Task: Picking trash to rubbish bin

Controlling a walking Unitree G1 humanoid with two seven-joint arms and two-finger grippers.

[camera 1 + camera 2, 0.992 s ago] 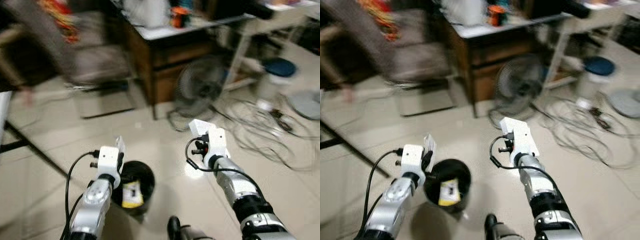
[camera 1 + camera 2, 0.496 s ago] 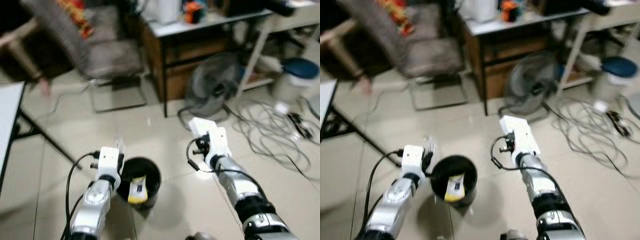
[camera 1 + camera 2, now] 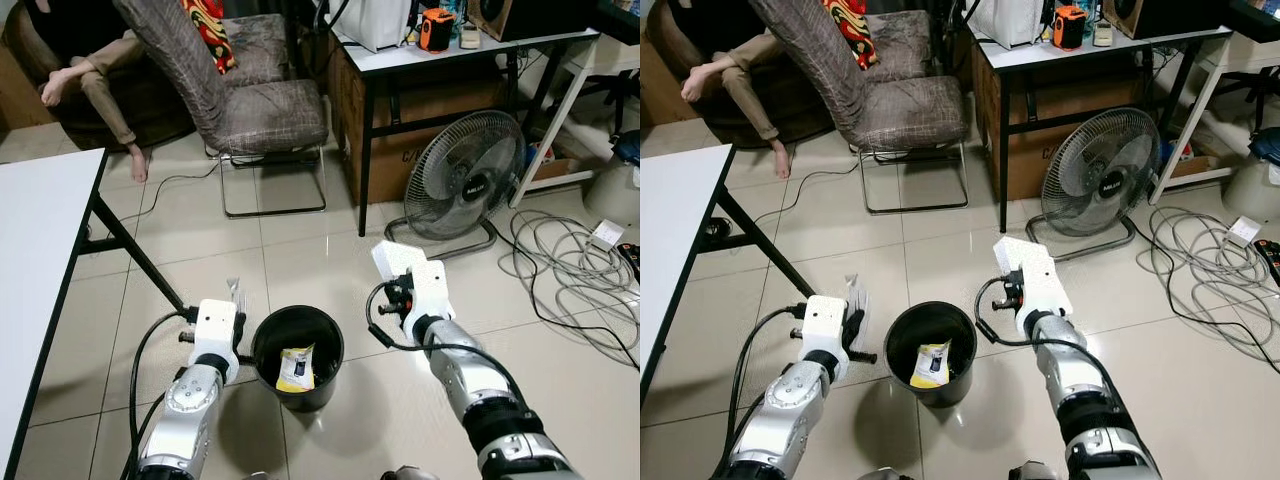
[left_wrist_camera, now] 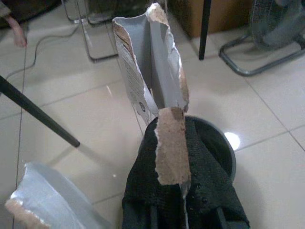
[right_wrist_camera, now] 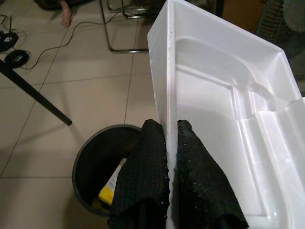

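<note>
**Both grippers held trash beside the bin**

The black bin (image 3: 297, 357) stood on the tile floor between the arms, a yellow packet (image 3: 296, 368) inside. Left gripper (image 4: 167, 143) pinched a torn cardboard scrap (image 4: 150, 62) just left of the rim. Right gripper (image 5: 170, 136) clamped a white foam tray (image 5: 224, 119) just right of it.

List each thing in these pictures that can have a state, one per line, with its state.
Left gripper: shut on torn cardboard piece.
Right gripper: shut on white foam tray.
Rubbish bin: upright, open, a yellow packet inside.
Floor fan: standing upright.
Chair: upright, unoccupied.
</note>
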